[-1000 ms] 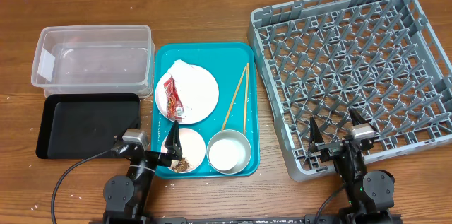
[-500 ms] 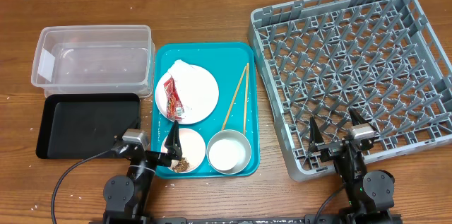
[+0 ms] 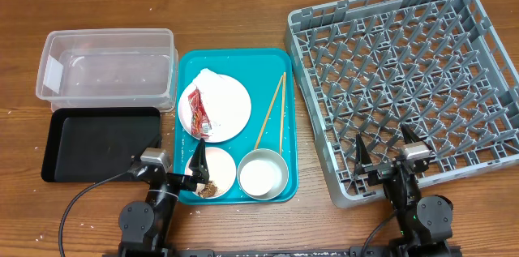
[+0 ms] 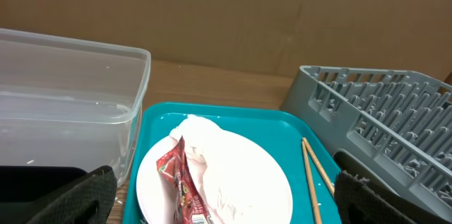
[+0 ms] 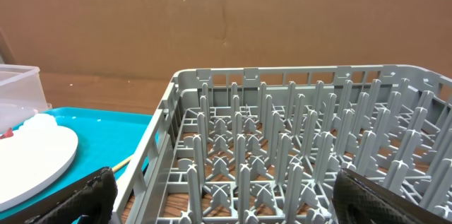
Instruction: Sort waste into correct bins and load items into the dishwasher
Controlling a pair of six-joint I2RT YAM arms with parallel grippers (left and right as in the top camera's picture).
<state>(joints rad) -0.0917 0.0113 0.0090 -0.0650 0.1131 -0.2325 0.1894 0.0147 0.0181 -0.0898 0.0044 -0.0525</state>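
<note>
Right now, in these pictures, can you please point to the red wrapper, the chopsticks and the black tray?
red wrapper point(image 3: 198, 113): overhead view, middle of the packet.
chopsticks point(image 3: 270, 111): overhead view, mid-length of the left stick.
black tray point(image 3: 97, 143): overhead view, bare floor of the tray.

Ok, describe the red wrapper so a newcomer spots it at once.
Find the teal rectangular plastic tray left of the big grey pegged dish rack. On its far half sits a pale round plate; the small printed wrapper lies along its left edge, the only red thing there.
</note>
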